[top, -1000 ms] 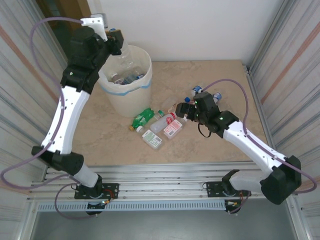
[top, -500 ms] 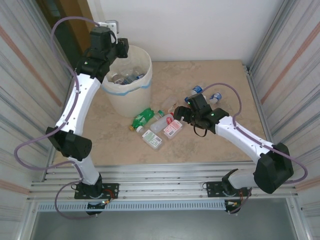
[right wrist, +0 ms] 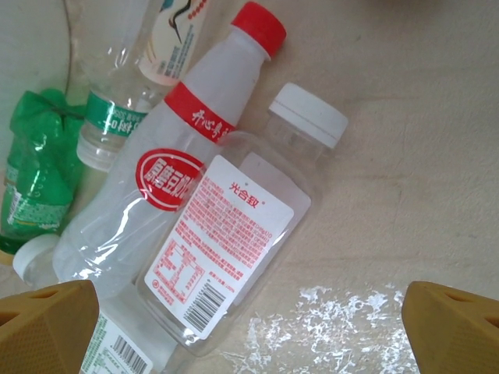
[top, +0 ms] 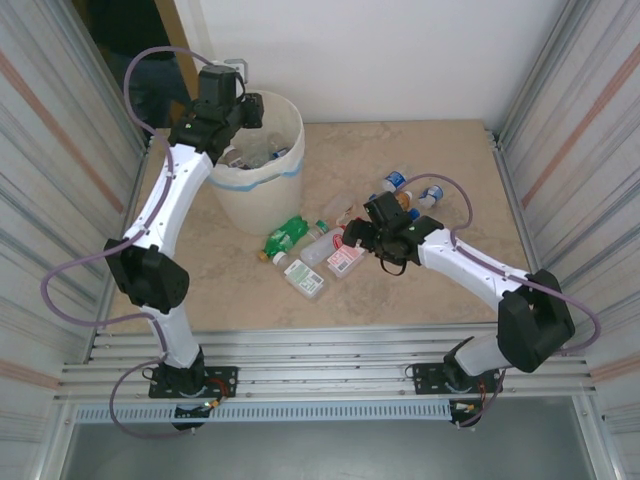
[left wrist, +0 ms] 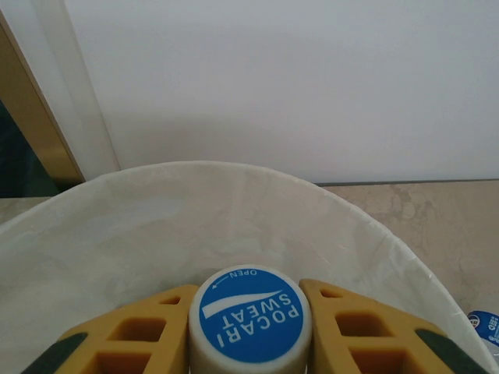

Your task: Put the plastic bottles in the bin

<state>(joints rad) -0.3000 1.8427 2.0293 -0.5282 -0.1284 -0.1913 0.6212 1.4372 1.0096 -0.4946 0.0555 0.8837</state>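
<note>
Top external: high behind the arm bases (top: 190, 382), looking down on whole table (top: 450, 160). Left wrist: close over bin (left wrist: 140, 218), facing wall (left wrist: 296, 78). Right wrist: close above plastic bottles (right wrist: 226, 234), also seen from top external.

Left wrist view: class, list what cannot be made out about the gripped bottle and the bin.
- Blue-capped bottle, left wrist view: body cut off by the bottom edge, behind its cap and the left jaws.
- Bin, same view: floor hidden by cap and jaws.
- Bottles inside the bin, top view: too small to count.
</note>
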